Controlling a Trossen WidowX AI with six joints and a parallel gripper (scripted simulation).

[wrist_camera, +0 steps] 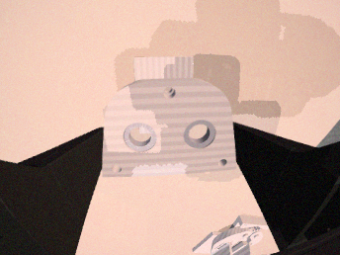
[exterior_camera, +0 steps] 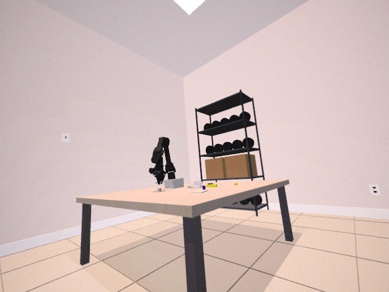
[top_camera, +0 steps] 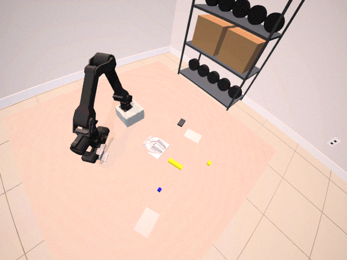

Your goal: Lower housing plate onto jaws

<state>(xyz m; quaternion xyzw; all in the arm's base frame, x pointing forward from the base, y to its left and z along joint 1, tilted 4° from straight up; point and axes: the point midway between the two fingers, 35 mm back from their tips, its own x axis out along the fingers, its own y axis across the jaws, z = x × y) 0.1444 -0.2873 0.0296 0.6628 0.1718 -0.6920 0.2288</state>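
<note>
The housing plate (wrist_camera: 170, 111), pale with a rounded edge, two ring-lined holes and small screw holes, lies across between the fingertips. My gripper (top_camera: 98, 146) (exterior_camera: 159, 182) (wrist_camera: 168, 130) is shut on its two sides and holds it above the table. A small pale stand (wrist_camera: 150, 66) (top_camera: 104, 157) (exterior_camera: 159, 189) is partly hidden beneath the plate. The white base with the two jaws (top_camera: 156, 146) (exterior_camera: 194, 185) (wrist_camera: 234, 240) lies on the table, apart from the gripper; in the wrist view it is cut off at the lower right. Pins and stubs are too small to tell.
A yellow bar (top_camera: 175, 164) (exterior_camera: 211, 185) lies close beside the jaw base. Around are a blue cube (top_camera: 159, 189), a yellow cube (top_camera: 209, 163), a black block (top_camera: 181, 122) and two white sheets (top_camera: 192, 135) (top_camera: 147, 222). The arm stands on a grey block (top_camera: 130, 114).
</note>
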